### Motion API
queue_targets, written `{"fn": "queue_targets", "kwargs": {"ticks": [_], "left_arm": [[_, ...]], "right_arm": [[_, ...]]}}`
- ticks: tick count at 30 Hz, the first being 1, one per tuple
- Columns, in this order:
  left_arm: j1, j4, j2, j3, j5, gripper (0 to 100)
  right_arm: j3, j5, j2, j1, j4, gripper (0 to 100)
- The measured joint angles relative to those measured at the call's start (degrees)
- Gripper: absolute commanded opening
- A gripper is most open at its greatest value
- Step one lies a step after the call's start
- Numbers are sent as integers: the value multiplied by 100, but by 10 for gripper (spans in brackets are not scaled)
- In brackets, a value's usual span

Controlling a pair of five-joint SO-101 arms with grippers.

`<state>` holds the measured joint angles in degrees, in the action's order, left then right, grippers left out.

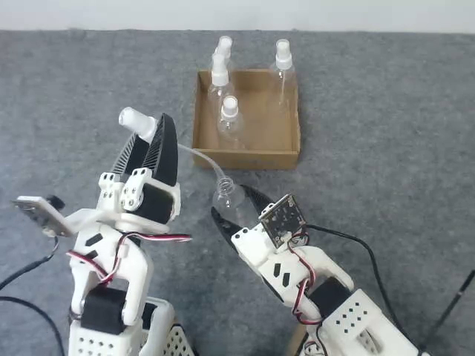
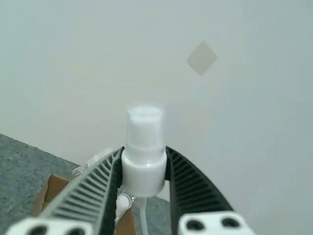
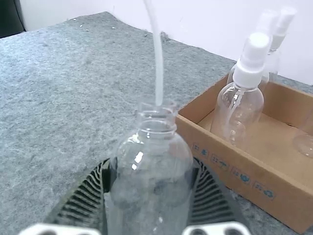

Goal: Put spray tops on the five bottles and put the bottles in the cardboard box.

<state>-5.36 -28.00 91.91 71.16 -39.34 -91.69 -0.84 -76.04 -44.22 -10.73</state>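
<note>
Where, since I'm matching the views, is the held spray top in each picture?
High view: spray top in the left gripper, left of the cardboard box.
Left wrist view: centre, clamped between the fingers.
Right wrist view: its tube enters the held bottle at the neck.
Shared landmark: the cardboard box.

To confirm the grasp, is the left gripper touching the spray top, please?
Touching: left wrist view shows the left gripper clamping the spray top on both sides.

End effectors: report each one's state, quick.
Left end effector: closed on the spray top.
Right end effector: closed on the bottle.
</note>
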Motion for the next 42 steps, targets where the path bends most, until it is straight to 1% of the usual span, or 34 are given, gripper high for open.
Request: {"fn": "queue_targets", "kwargs": {"ticks": [4,9,12,20,26,30,33,38,42], "left_arm": [[0,0,-9,0,0,12],[264,0,9,0,0,12],[237,0,9,0,0,13],[-387,-457,26,0,88,13],[-457,-651,26,0,299,13],[-466,-949,26,0,440,13],[-607,-1125,26,18,703,13],[-1143,-1152,26,360,1178,13],[-1213,-1152,26,369,1354,18]], "right_arm": [[0,0,0,0,0,6],[0,0,0,0,0,6],[0,0,0,0,0,6],[0,0,0,0,0,7],[0,0,0,0,0,7],[0,290,0,0,0,7],[0,484,0,0,0,7],[0,554,0,0,0,7],[0,563,0,0,0,7]]}}
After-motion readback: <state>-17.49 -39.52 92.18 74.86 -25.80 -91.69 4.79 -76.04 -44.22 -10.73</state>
